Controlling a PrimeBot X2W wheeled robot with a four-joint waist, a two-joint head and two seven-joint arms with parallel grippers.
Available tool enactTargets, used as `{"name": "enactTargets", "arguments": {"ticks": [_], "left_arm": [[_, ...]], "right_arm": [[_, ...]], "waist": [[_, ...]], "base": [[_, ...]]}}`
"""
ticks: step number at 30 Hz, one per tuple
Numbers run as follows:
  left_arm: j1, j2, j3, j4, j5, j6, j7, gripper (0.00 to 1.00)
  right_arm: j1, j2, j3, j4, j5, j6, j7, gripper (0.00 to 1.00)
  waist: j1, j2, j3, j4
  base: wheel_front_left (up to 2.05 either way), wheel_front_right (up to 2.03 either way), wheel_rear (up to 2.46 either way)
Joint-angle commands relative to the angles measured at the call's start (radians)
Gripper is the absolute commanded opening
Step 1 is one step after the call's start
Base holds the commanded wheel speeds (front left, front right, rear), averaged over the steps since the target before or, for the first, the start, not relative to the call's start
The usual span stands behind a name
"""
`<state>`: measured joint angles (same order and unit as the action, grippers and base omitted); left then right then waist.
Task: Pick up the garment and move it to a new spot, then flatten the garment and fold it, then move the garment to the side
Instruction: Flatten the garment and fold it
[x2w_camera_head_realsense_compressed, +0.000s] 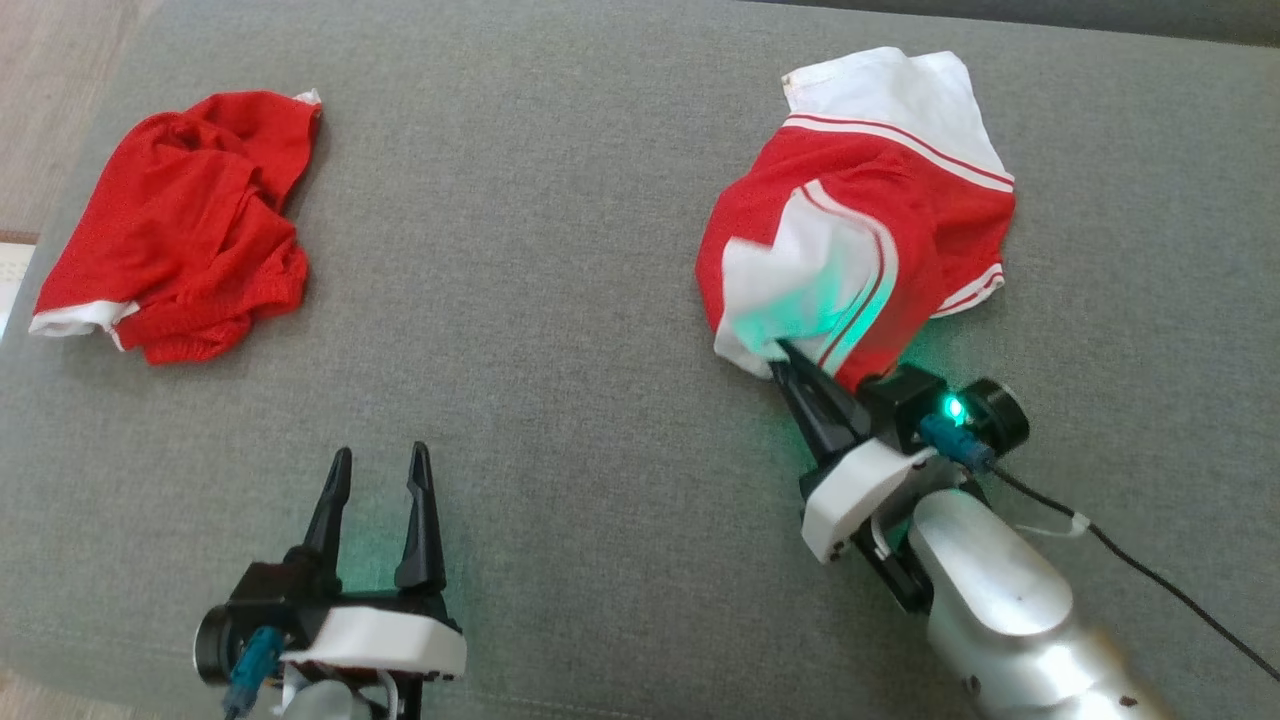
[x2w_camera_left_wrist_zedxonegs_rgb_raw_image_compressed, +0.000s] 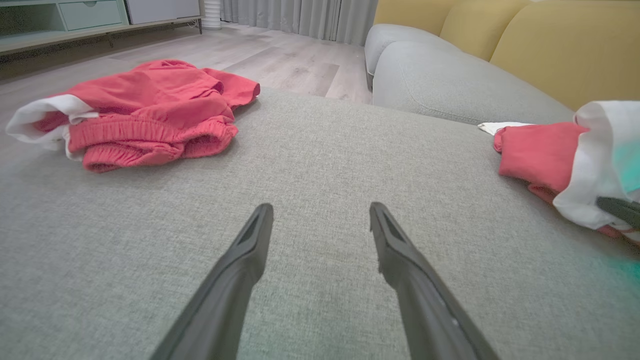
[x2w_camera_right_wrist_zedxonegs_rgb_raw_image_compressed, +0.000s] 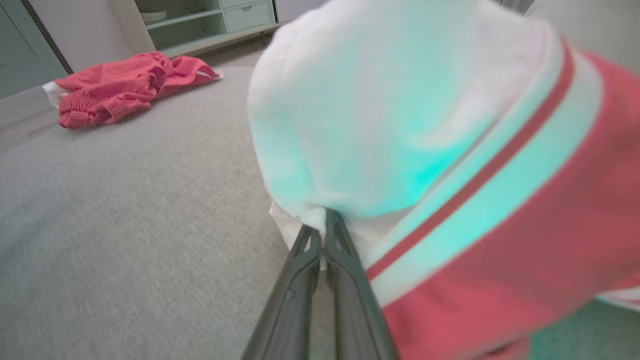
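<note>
A red and white striped garment (x2w_camera_head_realsense_compressed: 870, 215) lies bunched at the right of the grey cushion (x2w_camera_head_realsense_compressed: 560, 330). My right gripper (x2w_camera_head_realsense_compressed: 781, 352) is shut on its near white edge, which bulges over the closed fingers in the right wrist view, where the garment (x2w_camera_right_wrist_zedxonegs_rgb_raw_image_compressed: 425, 125) looms close above my right gripper (x2w_camera_right_wrist_zedxonegs_rgb_raw_image_compressed: 322, 220). From the left wrist view the garment (x2w_camera_left_wrist_zedxonegs_rgb_raw_image_compressed: 565, 160) is at the far right. My left gripper (x2w_camera_head_realsense_compressed: 382, 458) stands open over bare cushion at the lower left, holding nothing, its fingers (x2w_camera_left_wrist_zedxonegs_rgb_raw_image_compressed: 250, 250) spread wide.
A second, crumpled red garment (x2w_camera_head_realsense_compressed: 180, 225) with a white hem lies at the far left of the cushion (x2w_camera_left_wrist_zedxonegs_rgb_raw_image_compressed: 320, 165). Yellow back cushions (x2w_camera_left_wrist_zedxonegs_rgb_raw_image_compressed: 550, 45) rise behind on the right. A black cable (x2w_camera_head_realsense_compressed: 1150, 570) trails from my right wrist. Wooden floor and a pale cabinet (x2w_camera_left_wrist_zedxonegs_rgb_raw_image_compressed: 75, 20) lie beyond.
</note>
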<state>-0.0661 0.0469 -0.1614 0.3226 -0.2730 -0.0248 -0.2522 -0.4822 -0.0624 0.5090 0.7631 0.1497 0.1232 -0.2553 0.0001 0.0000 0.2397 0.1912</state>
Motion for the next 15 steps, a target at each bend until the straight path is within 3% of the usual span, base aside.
{"name": "enactTargets", "arguments": {"ticks": [1,8,15], "left_arm": [[-0.027,0.003,0.027,-0.023,-0.007,0.008,-0.010,1.00],[-0.028,0.003,0.019,-0.008,-0.013,0.006,-0.010,1.00],[-0.019,0.003,-0.023,0.015,-0.023,-0.009,-0.010,1.00]], "right_arm": [[-0.024,0.012,0.009,-0.047,0.004,0.008,-0.006,0.00],[-0.043,0.012,0.057,-0.248,0.078,0.008,-0.006,0.00],[-0.304,0.012,0.163,-0.500,0.217,0.008,-0.006,0.00]], "waist": [[-0.0001,0.0000,0.000,-0.002],[-0.0001,0.0000,-0.029,0.003],[-0.0001,0.0000,-0.075,0.066]], "base": [[0.00,0.00,0.00],[0.00,0.00,0.00],[0.00,0.00,0.00]]}}
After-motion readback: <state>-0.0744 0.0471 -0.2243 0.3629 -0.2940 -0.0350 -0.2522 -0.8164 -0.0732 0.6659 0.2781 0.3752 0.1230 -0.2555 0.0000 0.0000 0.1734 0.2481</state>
